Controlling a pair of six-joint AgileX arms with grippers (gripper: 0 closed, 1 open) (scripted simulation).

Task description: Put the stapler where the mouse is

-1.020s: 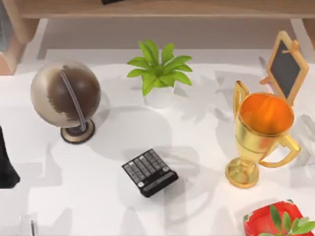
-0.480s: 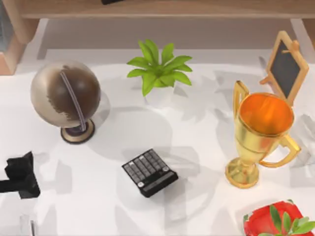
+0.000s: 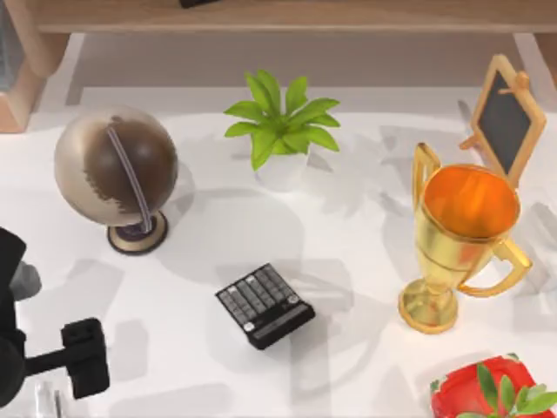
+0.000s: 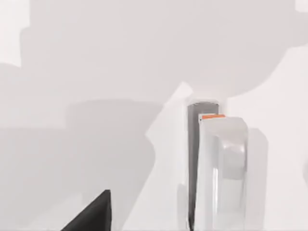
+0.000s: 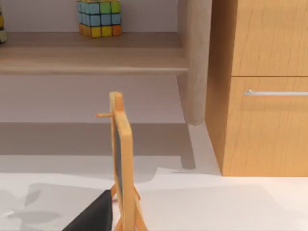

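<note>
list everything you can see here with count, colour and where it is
globe: 1, brown and cream, table's left side
potted plant: 1, green leaves in a white pot, back centre
calculator: 1, black, centre of the table
trophy: 1, gold with an orange inside, right side
small chalkboard easel: 1, wooden frame with a dark board, back right
red pot with a plant: 1, red with green leaves, front right corner
stapler: 1, white with an orange mark, on the table below the left wrist camera
puzzle cube: 1, multicoloured, on the wooden shelf
wooden cabinet: 1, light wood, beside the shelf
left gripper: 1, black, front left of the table
</note>
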